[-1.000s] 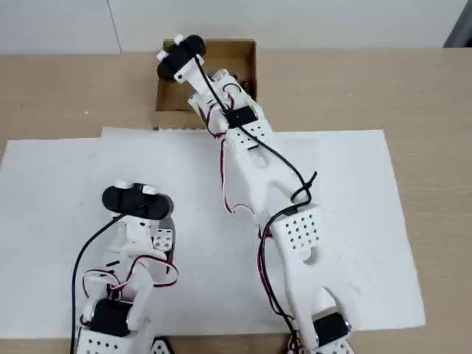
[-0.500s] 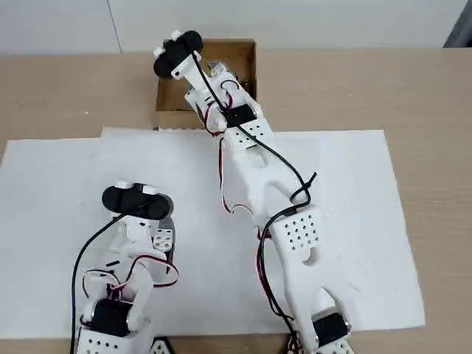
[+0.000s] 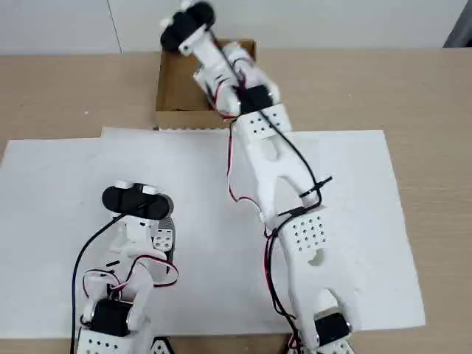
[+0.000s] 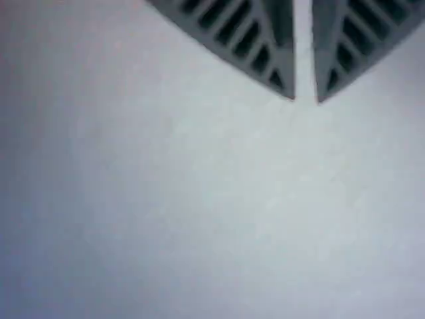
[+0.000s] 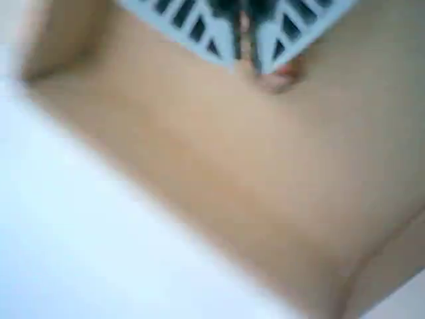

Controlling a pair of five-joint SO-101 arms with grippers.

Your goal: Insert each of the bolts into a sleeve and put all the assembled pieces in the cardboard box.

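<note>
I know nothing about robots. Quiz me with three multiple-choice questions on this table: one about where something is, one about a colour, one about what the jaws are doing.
1. Where is the right gripper?
A off the table
B over the cardboard box
C touching the other arm

2. What colour is the sheet on the table?
A white
B green
C black

3. The right gripper's jaws are:
A spread wide and empty
B nearly shut and empty
C clamped on the box wall

Answers:
1 B, the right wrist view shows the box floor beneath it.
2 A, the high view shows a white sheet.
3 B, a small reddish piece lies in the box beyond the jaw tips, too blurred to identify.
</note>
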